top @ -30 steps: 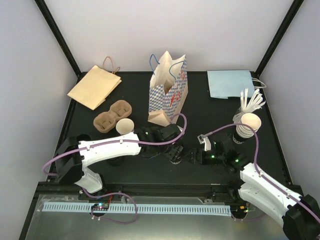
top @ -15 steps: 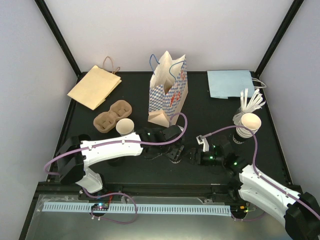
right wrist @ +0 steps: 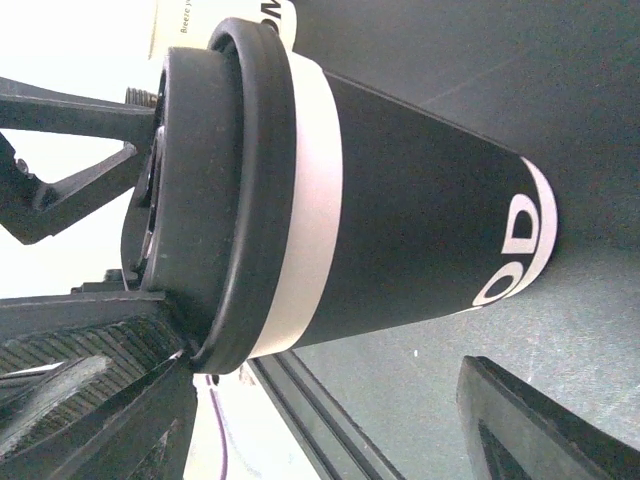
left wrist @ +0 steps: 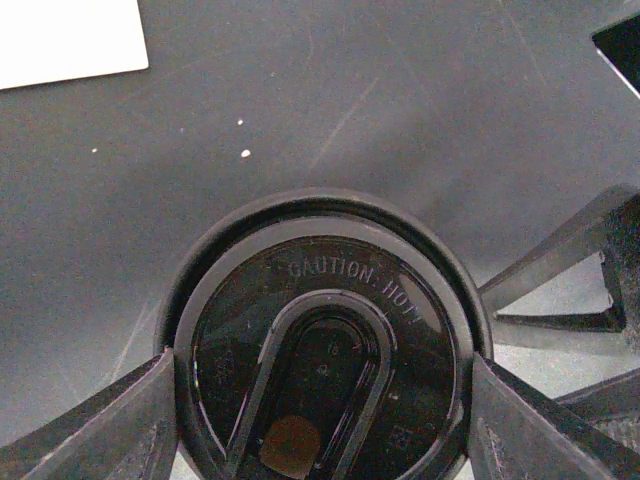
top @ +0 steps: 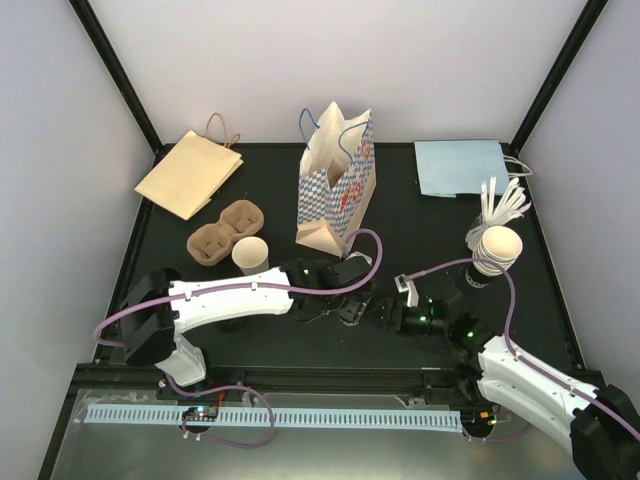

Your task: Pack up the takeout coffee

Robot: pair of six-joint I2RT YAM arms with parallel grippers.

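- Black table [top: 420, 230]: all the things stand on it.
- Checkered paper bag [top: 338, 185]: it stands upright with its mouth open, mid-table towards the back.
- Left gripper [left wrist: 322, 380]: it hangs over the cup. Its jaws are partly closed on the lid, with one finger against each side of the rim.
- Right gripper [right wrist: 325, 372]: it is level with the cup's side. Its jaws stand wide apart and hold nothing, and the cup is just beyond the fingertips.
- Black coffee cup [right wrist: 400, 210]: it stands upright on the table in front of the bag, outside it, between the two grippers.
- Lid [left wrist: 320, 340]: black and marked "CAUTION HOT", it sits on the cup's mouth.
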